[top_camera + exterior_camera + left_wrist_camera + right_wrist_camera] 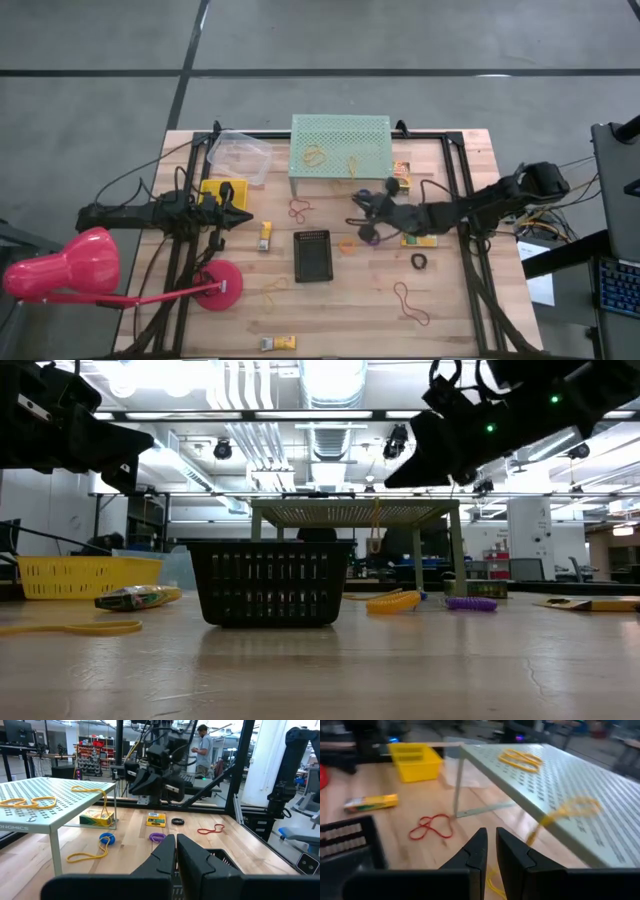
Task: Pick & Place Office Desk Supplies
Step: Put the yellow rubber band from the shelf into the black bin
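Small supplies lie scattered over the wooden table: a red rubber band (300,208) (431,827), another red band (410,300), an orange band (347,245), a purple ring (372,237), a black ring (419,261) and a yellow box (265,235). Yellow bands (316,155) lie on the mint-green stand (340,140); one (570,810) hangs over its edge. My right gripper (358,205) (491,832) hovers shut and empty beside the stand's near edge, above the table. My left gripper (240,215) (176,840) rests shut at the left.
A black mesh basket (313,255) stands mid-table, a yellow basket (222,192) and a clear tub (240,155) at the far left. A pink desk lamp (70,270) takes the near left corner. More yellow boxes (278,343) (400,178) lie about.
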